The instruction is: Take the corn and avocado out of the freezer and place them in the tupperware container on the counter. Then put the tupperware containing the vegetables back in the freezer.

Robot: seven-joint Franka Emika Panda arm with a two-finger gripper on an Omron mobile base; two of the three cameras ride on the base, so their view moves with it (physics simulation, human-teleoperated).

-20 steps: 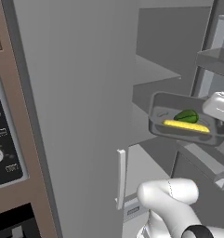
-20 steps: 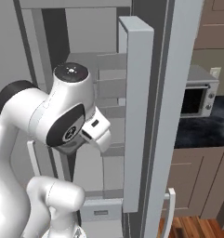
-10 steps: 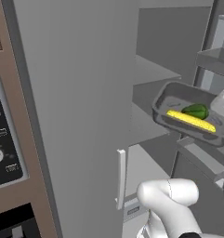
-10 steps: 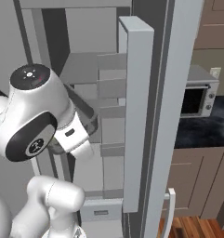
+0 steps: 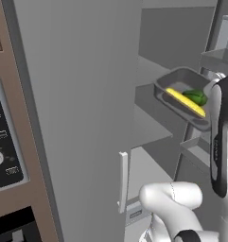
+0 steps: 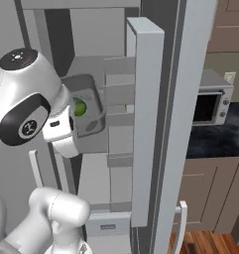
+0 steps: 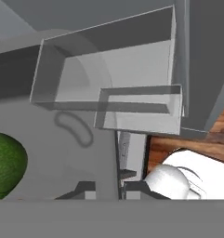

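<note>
Corn [image 5: 185, 101] and avocado [image 5: 196, 97] lie in the tupperware container [image 5: 178, 81], carried inside the open freezer [image 5: 87, 94], jaws evidently clamped on its rim; judged nearly complete, leaving only setting down and release.

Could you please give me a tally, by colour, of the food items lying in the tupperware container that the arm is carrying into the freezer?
Yellow: 1, the corn
Dark green: 1, the avocado
Total: 2, both lying in the tupperware container, held at the freezer shelves.
</note>
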